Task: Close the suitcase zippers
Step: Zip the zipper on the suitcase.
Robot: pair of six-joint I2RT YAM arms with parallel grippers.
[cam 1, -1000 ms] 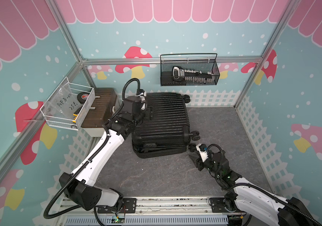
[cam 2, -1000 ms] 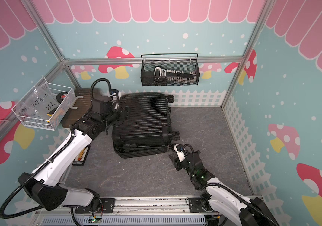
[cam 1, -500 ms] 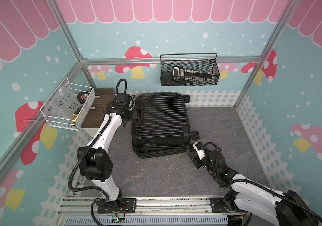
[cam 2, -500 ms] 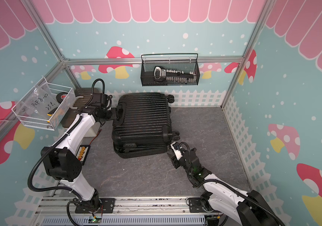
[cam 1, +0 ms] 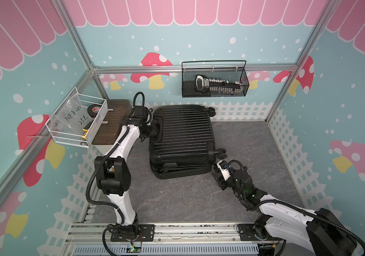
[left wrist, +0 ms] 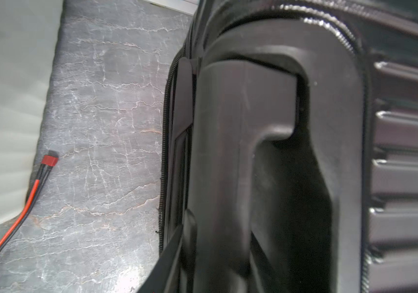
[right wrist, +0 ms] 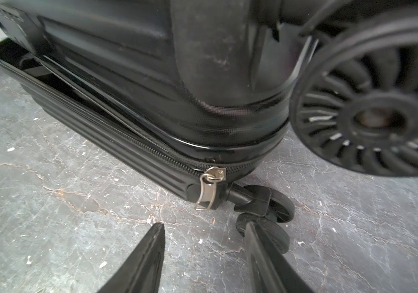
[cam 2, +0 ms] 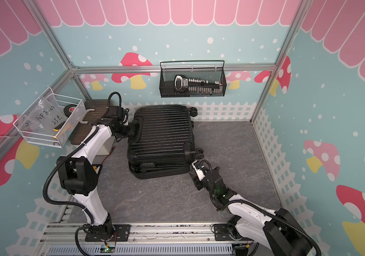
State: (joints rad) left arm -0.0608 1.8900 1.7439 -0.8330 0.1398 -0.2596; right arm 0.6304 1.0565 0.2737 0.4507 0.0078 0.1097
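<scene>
R gripper, fingers spread, hovers just short of the zipper pull at the near-right corner of the suitcase, mid-floor. Off-aim pinch could catch the wheel instead. L gripper sits at far-left handle; grip can't be told. If loose, case may slide.

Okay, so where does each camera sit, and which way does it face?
Both top views: high above the robot's base, looking down at the suitcase; left arm, right arm show.
Left wrist: close on the suitcase's handle; both fingers show.
Right wrist: near the floor, facing the zipper pull; open right tool shows.
Shared: every view shows the suitcase.
</scene>
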